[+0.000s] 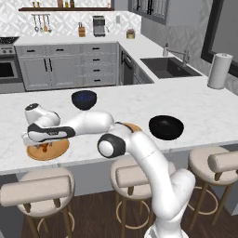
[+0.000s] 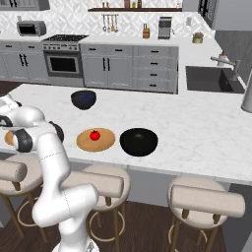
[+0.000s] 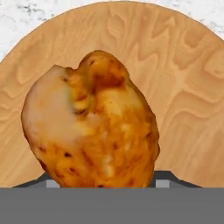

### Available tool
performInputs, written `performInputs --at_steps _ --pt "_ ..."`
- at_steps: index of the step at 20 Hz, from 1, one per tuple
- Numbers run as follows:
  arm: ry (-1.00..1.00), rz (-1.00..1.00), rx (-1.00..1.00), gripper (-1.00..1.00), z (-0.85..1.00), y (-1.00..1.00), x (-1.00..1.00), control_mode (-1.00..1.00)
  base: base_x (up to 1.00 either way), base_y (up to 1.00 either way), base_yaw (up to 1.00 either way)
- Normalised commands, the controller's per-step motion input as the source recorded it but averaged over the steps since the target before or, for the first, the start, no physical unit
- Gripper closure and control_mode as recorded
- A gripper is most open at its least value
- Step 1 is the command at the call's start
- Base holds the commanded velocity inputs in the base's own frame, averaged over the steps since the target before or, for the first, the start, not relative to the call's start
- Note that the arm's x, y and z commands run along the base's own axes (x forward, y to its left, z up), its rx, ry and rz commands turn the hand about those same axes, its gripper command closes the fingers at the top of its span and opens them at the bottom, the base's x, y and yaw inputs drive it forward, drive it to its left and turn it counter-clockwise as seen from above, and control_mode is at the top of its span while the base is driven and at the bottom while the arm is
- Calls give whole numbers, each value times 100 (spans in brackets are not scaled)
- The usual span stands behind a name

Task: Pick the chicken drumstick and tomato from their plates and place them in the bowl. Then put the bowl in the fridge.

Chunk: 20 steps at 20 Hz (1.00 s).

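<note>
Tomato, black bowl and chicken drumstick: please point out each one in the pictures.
tomato (image 2: 95, 135): right base view, middle of its red body.
black bowl (image 2: 139, 141): right base view, its glossy inside.
chicken drumstick (image 3: 94, 127): hand view, middle of its golden-brown meat.

We see our white arm rise from the lower right of the left base view, bend at a dark elbow near mid-frame and reach to the left edge. Our gripper (image 1: 44, 145) hangs low there, pointing down; its dark fingertips (image 3: 162, 178) stand apart at the hand view's bottom.
</note>
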Motion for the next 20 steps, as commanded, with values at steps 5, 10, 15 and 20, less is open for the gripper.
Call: performInputs --at_steps 5,10,15,20 --pt "-6 2 0 100 0 0 -16 -100 0 0 0" --pt "-7 -1 0 100 2 -87 -54 -100 0 0 0" --pt "-5 0 2 100 18 -100 -45 -100 0 0 0" --pt "0 0 20 100 31 -100 -6 -100 0 0 0"
